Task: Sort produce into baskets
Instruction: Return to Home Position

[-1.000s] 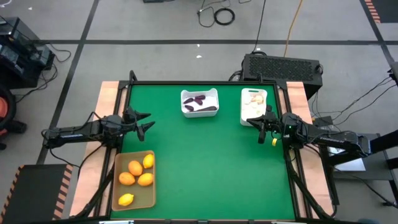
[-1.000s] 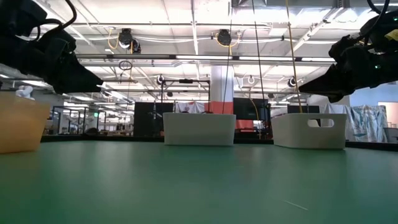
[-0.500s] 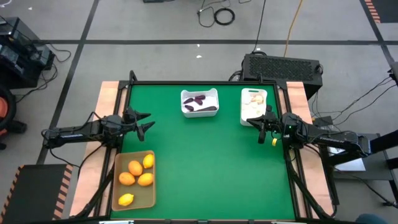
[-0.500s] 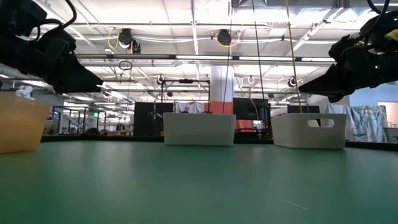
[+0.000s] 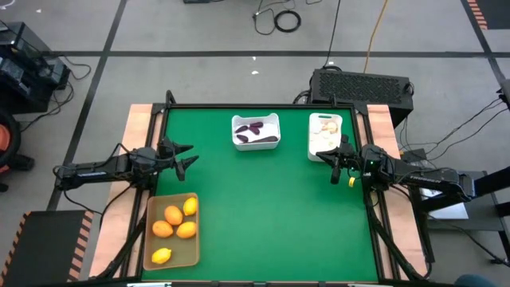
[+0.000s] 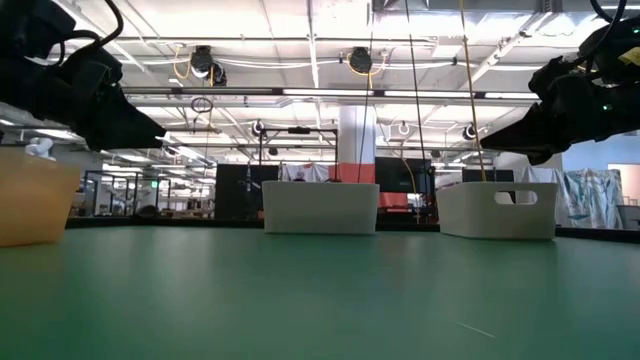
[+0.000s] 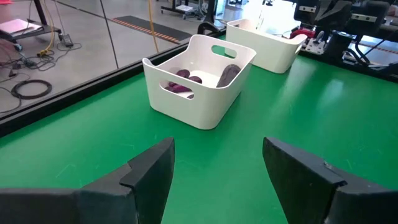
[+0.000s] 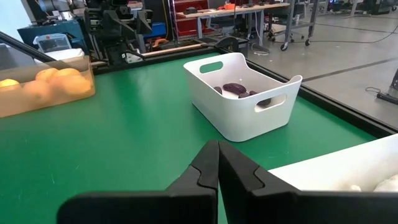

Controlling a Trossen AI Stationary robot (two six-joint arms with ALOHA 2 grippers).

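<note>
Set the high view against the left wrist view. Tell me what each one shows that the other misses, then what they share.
Only the high view shows the tan tray of orange and yellow fruits, and a clear look down at the garlic in the narrow white bin. Only the left wrist view shows the left end effector close up and open, and the handle cutouts in the squarish white bin. Both show that bin holding purple pieces on the green table.

Matt green table mat (image 5: 263, 207), smooth white plastic bin (image 7: 186, 109); translucent tan plastic tray (image 5: 182, 253), wooden table edges (image 5: 142, 127)
</note>
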